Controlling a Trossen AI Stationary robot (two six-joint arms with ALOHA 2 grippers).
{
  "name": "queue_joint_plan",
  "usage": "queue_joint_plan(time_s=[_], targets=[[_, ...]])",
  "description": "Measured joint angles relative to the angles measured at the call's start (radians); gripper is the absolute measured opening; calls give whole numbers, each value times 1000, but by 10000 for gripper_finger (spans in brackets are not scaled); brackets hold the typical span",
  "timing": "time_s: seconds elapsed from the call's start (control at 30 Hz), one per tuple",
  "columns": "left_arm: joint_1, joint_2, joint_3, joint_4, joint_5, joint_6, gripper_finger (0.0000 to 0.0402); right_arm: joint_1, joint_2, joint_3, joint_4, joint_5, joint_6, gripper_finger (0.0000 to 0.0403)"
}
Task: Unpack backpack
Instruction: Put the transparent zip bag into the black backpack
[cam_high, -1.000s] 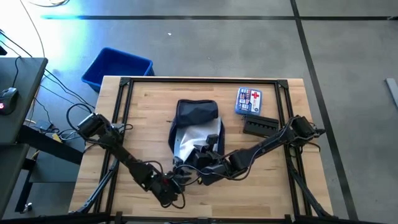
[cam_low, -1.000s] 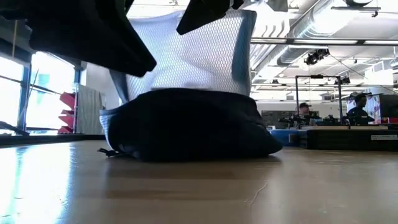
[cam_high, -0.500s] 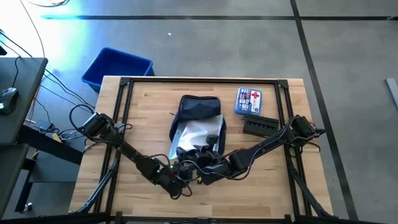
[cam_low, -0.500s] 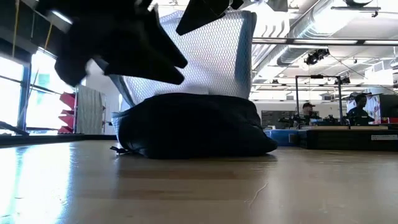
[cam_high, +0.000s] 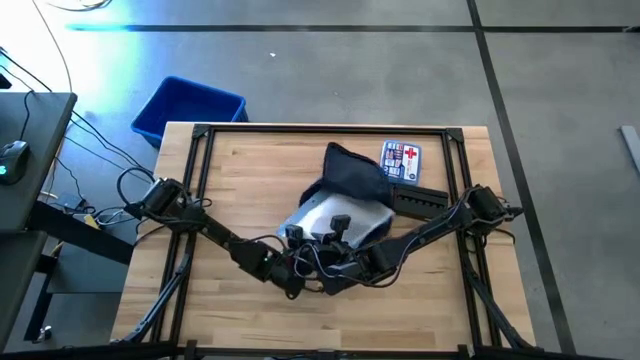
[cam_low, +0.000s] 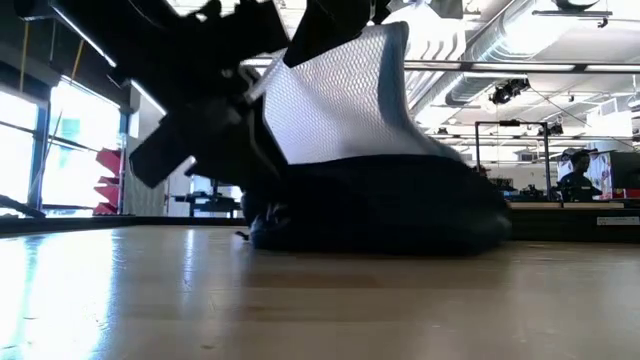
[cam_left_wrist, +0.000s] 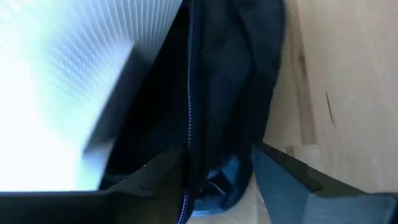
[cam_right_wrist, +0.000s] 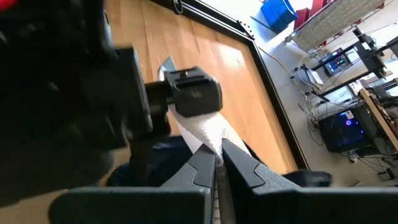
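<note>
Worktop (cam_high: 240, 185) of pale wooden planks, edged by a black frame, lay bare nearest the front edge, and the low view showed its grain running smooth up to the bag. Just past that strip the two tools met: the left tool (cam_high: 292, 278) sat with its fingers (cam_left_wrist: 280, 177) spread on either side of the dark zippered edge of the backpack (cam_high: 352, 172), while the right tool (cam_high: 338, 232) was clenched on a fold of white mesh pouch (cam_high: 335, 208) at the bag's mouth, lifting it. The backpack lay right of centre, slanting toward the far right corner, the mesh spilling from its near end. Beyond it a black rectangular case (cam_high: 418, 201) touched its side, and a first-aid kit (cam_high: 401, 161) lay just behind. Off the far left corner a blue bin (cam_high: 188, 108) stood on grey floor. Across the room stood benches, monitors and a seated person (cam_low: 577, 172).
</note>
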Motion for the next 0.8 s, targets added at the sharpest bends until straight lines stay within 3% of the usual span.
queue_joint_plan(time_s=[0.27, 0.47, 0.8], targets=[[14, 33, -1, -10, 186, 12, 11, 3, 0, 0, -25, -4, 8, 0], [-83, 1, 27, -45, 221, -4, 2, -26, 3, 1, -144, -42, 117, 0], [-176, -4, 123, -70, 29, 100, 0, -100, 46, 2, -88, -126, 130, 0]])
